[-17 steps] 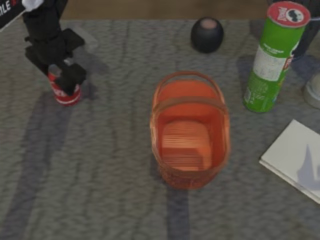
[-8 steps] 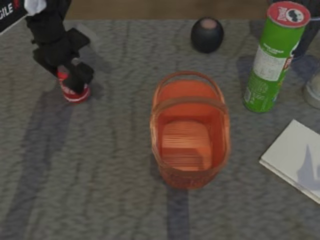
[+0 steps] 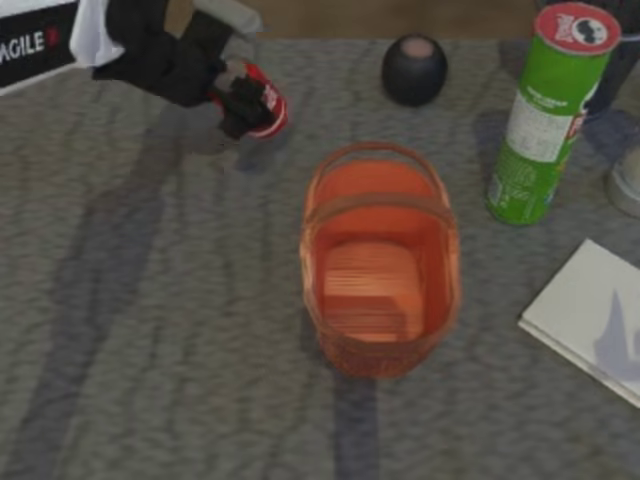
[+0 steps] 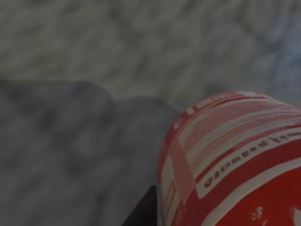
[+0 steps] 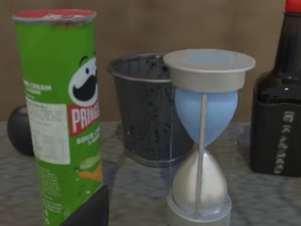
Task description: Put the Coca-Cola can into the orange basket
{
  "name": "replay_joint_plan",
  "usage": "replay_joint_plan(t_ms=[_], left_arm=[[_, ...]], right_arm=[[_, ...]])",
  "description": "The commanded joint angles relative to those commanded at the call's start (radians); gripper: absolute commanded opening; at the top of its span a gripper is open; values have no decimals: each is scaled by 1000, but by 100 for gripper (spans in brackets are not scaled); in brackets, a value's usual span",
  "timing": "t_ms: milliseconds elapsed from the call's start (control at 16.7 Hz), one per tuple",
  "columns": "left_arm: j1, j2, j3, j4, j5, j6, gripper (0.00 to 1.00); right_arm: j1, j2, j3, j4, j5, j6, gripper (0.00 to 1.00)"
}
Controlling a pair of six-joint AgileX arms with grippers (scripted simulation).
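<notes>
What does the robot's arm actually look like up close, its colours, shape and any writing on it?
In the top view the left arm is chunky and matt black, with a white section near the picture's upper left edge and a black panel bearing white "AGILE" lettering plus a small red mark. It ends in the left gripper, a blocky black two-finger piece. No cables show. The right arm's body is not clearly visible.

Red Coca-Cola can with white label print; orange woven basket; beside it a green tube, red-lidded; mottled grey counter, perhaps carpet-like.
</notes>
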State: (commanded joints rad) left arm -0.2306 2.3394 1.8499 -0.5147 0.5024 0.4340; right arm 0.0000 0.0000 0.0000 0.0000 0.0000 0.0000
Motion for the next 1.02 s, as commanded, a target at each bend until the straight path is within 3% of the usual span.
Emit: replay_joint_plan(t_ms=[360, 600, 840, 1020], left_arm=[[-57, -180, -292, 694, 394, -193, 0], [-88, -285, -476, 1029, 610, -308, 0], [-105, -345, -592, 1197, 736, -380, 0], [-108, -353, -607, 1217, 752, -389, 0]], right_arm=[[0, 0, 0, 0, 0, 0, 100], [0, 0, 0, 0, 0, 0, 100], [0, 0, 0, 0, 0, 0, 100], [0, 0, 0, 0, 0, 0, 100]])
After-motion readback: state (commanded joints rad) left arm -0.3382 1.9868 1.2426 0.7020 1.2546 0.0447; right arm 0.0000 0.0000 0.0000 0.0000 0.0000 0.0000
